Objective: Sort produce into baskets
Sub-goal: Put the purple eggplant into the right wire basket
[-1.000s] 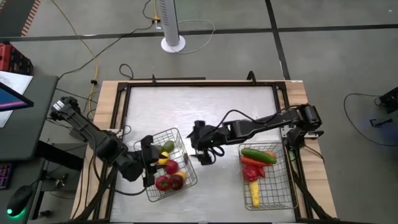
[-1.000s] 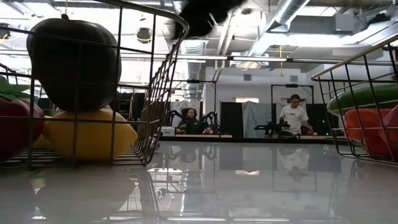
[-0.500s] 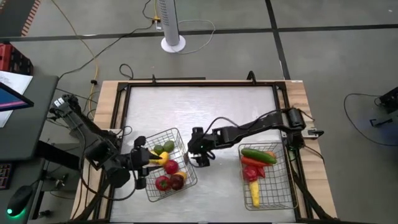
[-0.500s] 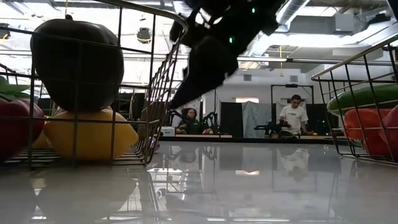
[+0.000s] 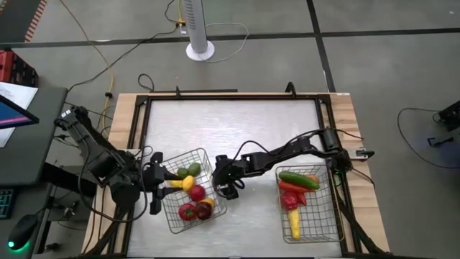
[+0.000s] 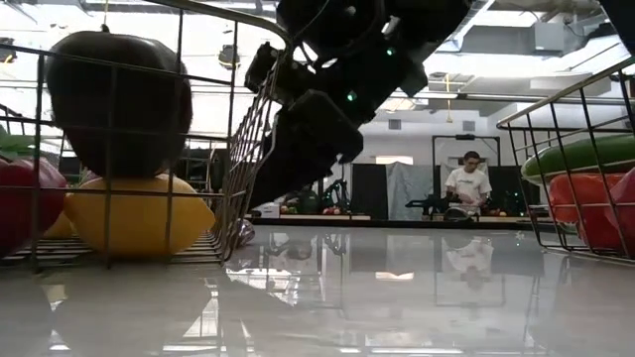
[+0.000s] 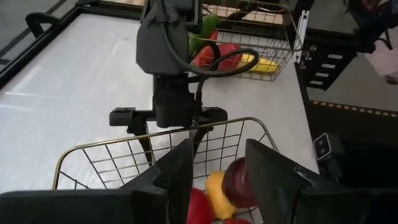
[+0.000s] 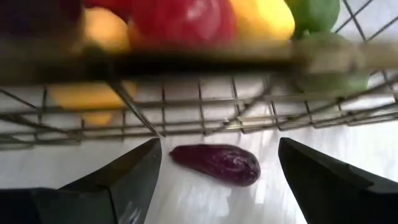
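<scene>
Two silver wire baskets sit on the desk: the left basket (image 5: 191, 191), skewed, holds round red, yellow, green and maroon fruits; the right basket (image 5: 309, 204) holds cucumber, red pieces and corn; a small purple eggplant (image 8: 217, 164) lies just outside the left one

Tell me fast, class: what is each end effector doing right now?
Left end effector: open, empty, at the left basket.
Right end effector: open, empty, either side of a maroon eggplant on the table.
</scene>
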`<state>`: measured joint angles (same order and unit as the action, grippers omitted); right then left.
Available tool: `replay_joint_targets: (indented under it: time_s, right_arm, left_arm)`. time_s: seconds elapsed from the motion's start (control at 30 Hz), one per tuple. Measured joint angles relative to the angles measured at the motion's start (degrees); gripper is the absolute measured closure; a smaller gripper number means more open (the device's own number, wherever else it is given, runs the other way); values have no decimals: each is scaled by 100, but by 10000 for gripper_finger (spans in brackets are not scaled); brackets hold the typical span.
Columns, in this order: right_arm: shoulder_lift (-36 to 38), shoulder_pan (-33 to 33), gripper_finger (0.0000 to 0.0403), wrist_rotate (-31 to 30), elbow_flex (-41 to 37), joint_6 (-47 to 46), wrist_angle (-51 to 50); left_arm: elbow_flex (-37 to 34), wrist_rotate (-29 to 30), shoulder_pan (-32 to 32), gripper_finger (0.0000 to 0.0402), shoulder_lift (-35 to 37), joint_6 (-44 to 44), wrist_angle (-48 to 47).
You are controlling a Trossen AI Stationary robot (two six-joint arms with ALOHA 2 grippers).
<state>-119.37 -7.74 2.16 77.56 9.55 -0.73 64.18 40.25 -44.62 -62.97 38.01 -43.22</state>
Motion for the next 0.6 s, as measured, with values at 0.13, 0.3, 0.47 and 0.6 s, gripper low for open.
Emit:
replay_joint_targets:
  time_s: [0.13, 0.3, 0.47, 0.6]
  right_arm:
    - [-95, -6, 54, 67, -4, 12, 132]
    - [-234, -11, 62, 88, 8, 129, 188]
    - [-358, 11, 81, 119, 9, 143, 310]
    - [-358, 66, 100, 112, 9, 141, 285]
  left_arm:
    - [0, -62, 0, 269, 17, 2, 1]
    - [0, -89, 0, 269, 12, 1, 2]
    - [0, -92, 0, 269, 15, 0, -6]
    - [0, -92, 0, 269, 15, 1, -6]
